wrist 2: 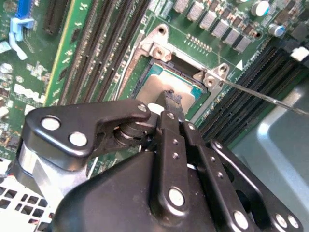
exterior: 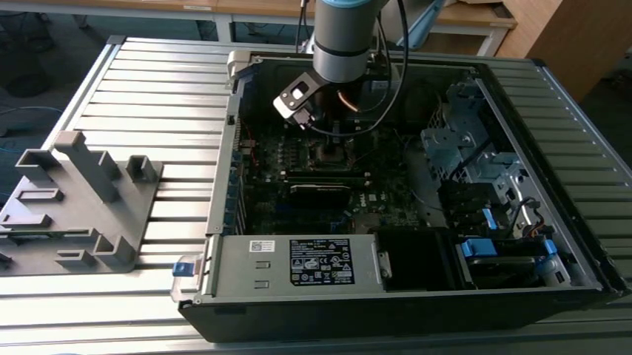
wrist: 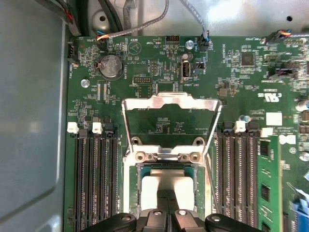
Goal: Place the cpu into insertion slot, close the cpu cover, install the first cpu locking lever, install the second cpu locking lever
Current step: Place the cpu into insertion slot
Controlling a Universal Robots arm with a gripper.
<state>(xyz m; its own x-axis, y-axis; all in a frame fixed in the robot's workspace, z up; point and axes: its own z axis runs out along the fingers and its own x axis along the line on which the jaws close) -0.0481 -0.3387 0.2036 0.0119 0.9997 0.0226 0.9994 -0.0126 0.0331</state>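
The cpu (wrist: 152,188) lies in the insertion slot (wrist: 131,188), grey top up, its edges inside the silvery rim in both wrist views; whether it is fully seated cannot be read. The fingers (wrist 2: 170,99) are drawn together with nothing between them, and their tip is over the middle of the chip's top, touching or just above it, I cannot tell which. The cpu cover (wrist: 171,102) is swung open, hinged at one edge of the slot, its window showing bare motherboard (wrist: 159,63) behind. A locking lever (wrist 2: 260,95), a thin wire, runs out from one corner of the slot across the memory slots (wrist: 94,179) that flank it; it is unlatched. In the exterior view the gripper (exterior: 331,137) reaches down from the arm (exterior: 341,37) into the open computer case (exterior: 222,170) at upper middle of the frame, the case on the slatted tabletop (exterior: 148,81), a grey fixture (exterior: 79,200) well apart at the exterior view's left. Judgement: placement is at its end, with cover and levers not yet done. To do it well: keep any contact light and square to the chip, no sideways drag, since a tilted chip would risk the socket contacts. Confirm an even gap on all four sides. Move the closed tip straight along the approach line, clear of the open cover and the lever wire.
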